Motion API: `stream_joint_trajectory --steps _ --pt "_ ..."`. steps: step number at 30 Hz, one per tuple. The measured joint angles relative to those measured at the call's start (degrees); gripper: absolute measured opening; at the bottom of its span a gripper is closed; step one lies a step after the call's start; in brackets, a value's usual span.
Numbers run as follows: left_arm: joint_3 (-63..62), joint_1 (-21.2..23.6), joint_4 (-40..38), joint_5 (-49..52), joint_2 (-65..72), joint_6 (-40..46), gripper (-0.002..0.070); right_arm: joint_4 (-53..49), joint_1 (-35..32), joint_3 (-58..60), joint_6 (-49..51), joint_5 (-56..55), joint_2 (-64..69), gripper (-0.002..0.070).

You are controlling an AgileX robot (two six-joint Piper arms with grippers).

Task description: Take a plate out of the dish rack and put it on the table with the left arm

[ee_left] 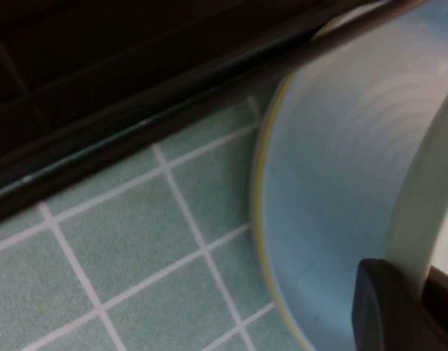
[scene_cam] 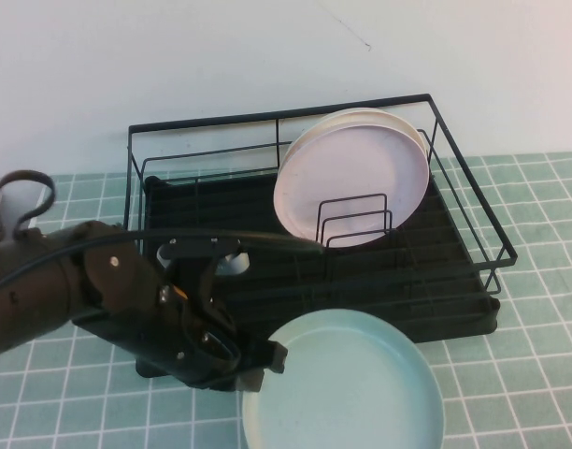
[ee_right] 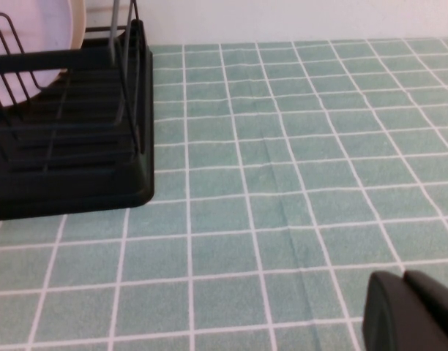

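Note:
The mint-green plate [scene_cam: 347,383] lies nearly flat, low over the table [scene_cam: 538,374], just in front of the dish rack [scene_cam: 445,281]. I cannot tell whether it touches the tiles. My left gripper [scene_cam: 277,360] is shut on the plate's left rim. In the left wrist view the rim passes between the two fingers of that gripper [ee_left: 418,307], and the plate [ee_left: 334,183] fills the frame beside the rack's base [ee_left: 136,95]. My right gripper [ee_right: 407,311] is shut and empty over bare tiles, to the side of the rack [ee_right: 70,168]. It is out of the high view.
A pale pink plate [scene_cam: 351,178] stands upright in the rack's wire dividers with a cream plate [scene_cam: 412,126] behind it. A small white patch shows on my left arm. Tiles run to the rack's right and front right.

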Motion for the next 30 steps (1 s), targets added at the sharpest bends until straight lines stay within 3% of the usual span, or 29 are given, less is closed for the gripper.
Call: stream_joint_trajectory --steps 7,11,15,18,24,27,30 --pt "0.09 0.0 0.43 0.2 2.7 -0.13 0.0026 0.0 0.0 0.0 0.0 0.0 0.0 -0.0004" --pt "0.09 0.0 1.14 0.71 2.57 -0.13 0.0154 0.0 0.0 0.0 0.0 0.0 0.0 -0.0004" --pt "0.09 0.0 2.75 1.91 0.52 -0.22 0.0331 0.0 0.0 0.0 0.0 0.0 0.0 -0.0004" --pt "-0.15 0.0 3.79 2.91 -2.69 -0.22 0.0385 0.0 0.0 0.0 0.0 0.0 0.0 -0.0004" --pt "-0.37 0.0 5.75 3.52 -14.0 -0.39 0.0333 0.0 0.0 0.0 0.0 0.0 0.0 -0.0004" --pt "-0.58 0.0 6.89 3.76 -20.59 -0.39 0.0258 0.0 0.0 0.0 0.0 0.0 0.0 -0.0004" --pt "-0.58 0.0 8.26 4.46 -27.32 -0.05 0.0139 0.0 0.0 0.0 0.0 0.0 0.0 -0.0004"
